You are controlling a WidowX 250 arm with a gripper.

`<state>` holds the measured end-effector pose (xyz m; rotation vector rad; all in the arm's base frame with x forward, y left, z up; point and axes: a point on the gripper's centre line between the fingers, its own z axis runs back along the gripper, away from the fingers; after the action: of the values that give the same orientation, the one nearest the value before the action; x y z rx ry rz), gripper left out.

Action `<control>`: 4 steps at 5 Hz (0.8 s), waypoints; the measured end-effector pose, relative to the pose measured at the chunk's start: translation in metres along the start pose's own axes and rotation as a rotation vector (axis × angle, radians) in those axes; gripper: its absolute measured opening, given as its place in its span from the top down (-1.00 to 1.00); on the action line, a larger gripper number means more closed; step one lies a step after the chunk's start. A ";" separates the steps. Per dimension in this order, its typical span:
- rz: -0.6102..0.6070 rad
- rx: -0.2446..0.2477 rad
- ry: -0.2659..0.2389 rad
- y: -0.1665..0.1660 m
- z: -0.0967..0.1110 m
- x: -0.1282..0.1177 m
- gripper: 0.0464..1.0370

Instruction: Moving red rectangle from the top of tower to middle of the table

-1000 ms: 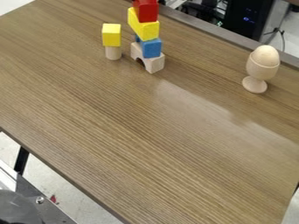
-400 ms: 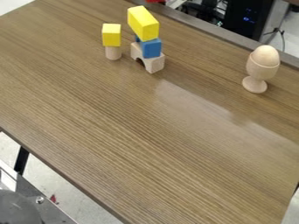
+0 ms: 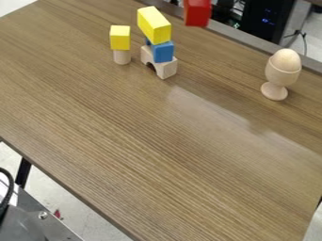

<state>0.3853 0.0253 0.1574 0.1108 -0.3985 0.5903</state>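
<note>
The red rectangle (image 3: 197, 12) hangs in the air at the top edge of the camera view, right of the tower and apart from it. Whatever holds it is hidden beyond that edge. The tower has a yellow block (image 3: 155, 25) on top, a blue block (image 3: 163, 51) under it, and a pale wooden arch (image 3: 166, 68) at the base. The table (image 3: 157, 155) stretches out in front of the tower.
Left of the tower, a yellow cube (image 3: 120, 37) rests on a pale wooden cylinder (image 3: 122, 57). A wooden egg (image 3: 286, 60) sits in a wooden cup (image 3: 281, 76) toward the right edge.
The red rectangle was lifted off the tower's top, up nearly out of view, and has since shifted right and come lower. A black cable now shows at the lower left.
</note>
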 end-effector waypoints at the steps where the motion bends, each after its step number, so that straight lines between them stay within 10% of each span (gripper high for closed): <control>1: -0.064 0.017 0.046 -0.013 -0.038 -0.018 -0.01; 4: -0.261 -0.133 0.155 -0.024 -0.099 -0.030 -0.14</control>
<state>0.4094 0.0111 0.0550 -0.0104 -0.2663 0.3110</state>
